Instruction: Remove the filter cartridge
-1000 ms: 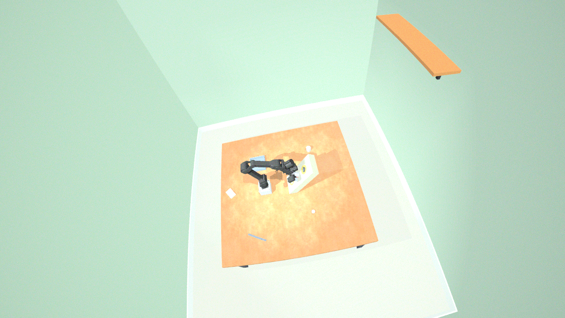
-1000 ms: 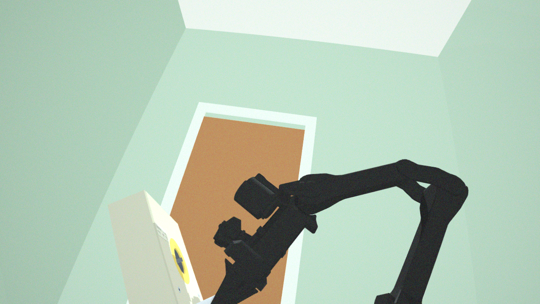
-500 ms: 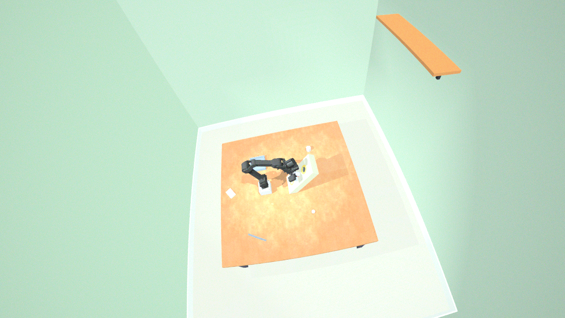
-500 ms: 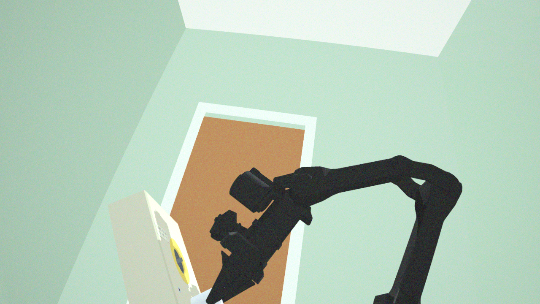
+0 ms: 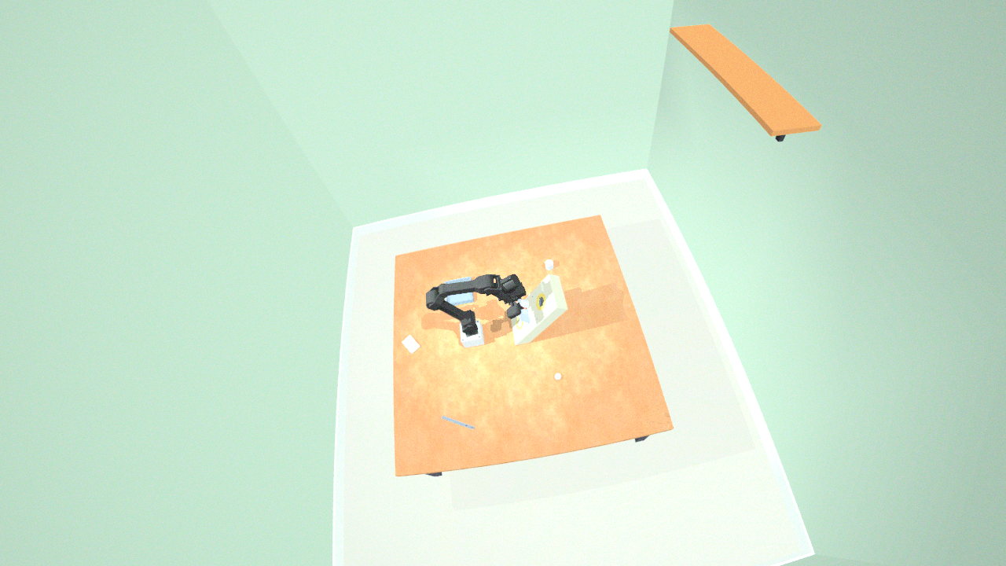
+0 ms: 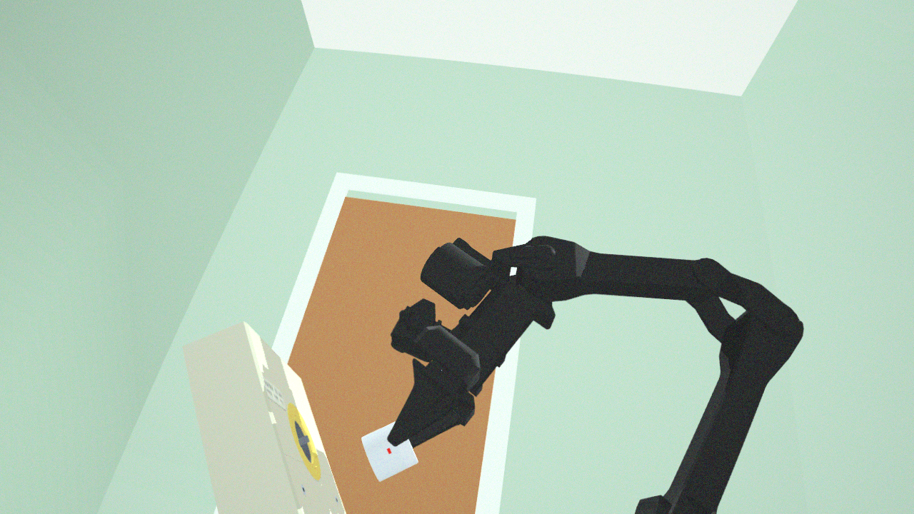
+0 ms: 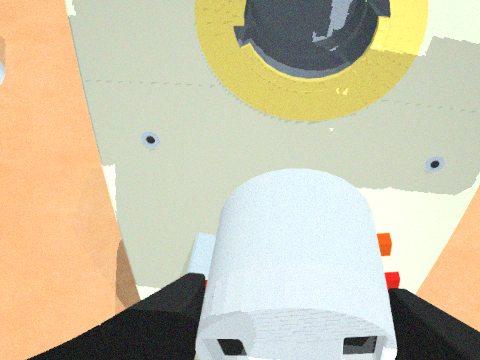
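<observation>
The filter cartridge is a pale cylinder with two dark slots on its near face and small red and orange tabs at its sides. It is out of the panel. My gripper is shut on it, one black finger on each side, and holds it in the air in front of the panel. The service panel is cream and slanted. Its yellow ring surrounds a dark, open socket. The light blue tray is partly hidden under the arm.
A small white cup stands behind the panel. A small white round object, a blue rod and a white card lie on the wooden table. The panel's lower part has a light blue piece.
</observation>
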Robot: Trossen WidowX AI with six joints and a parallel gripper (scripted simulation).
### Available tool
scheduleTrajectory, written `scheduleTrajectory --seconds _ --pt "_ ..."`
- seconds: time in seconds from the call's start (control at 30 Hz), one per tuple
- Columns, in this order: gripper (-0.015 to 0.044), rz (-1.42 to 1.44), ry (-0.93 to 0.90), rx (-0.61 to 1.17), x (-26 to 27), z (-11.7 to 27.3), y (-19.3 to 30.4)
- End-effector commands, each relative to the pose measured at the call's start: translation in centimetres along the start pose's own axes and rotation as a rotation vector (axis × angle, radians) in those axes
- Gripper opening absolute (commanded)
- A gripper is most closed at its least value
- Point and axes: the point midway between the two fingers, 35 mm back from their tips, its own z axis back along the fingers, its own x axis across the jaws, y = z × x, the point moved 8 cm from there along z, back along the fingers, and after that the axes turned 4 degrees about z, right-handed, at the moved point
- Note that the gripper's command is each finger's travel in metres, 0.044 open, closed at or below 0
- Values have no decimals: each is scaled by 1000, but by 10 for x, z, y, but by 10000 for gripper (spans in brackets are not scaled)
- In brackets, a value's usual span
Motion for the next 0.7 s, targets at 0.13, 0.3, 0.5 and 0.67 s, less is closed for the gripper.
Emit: scheduleTrajectory --seconds 0.13,0.3,0.5,0.67 --pt "0 2 -1 -9 2 29 1" --pt "0 0 -3 -3 18 25 -3" --pt "0 -1 -5 0 37 21 -6" --pt "0 -2 -6 -1 55 19 -7"
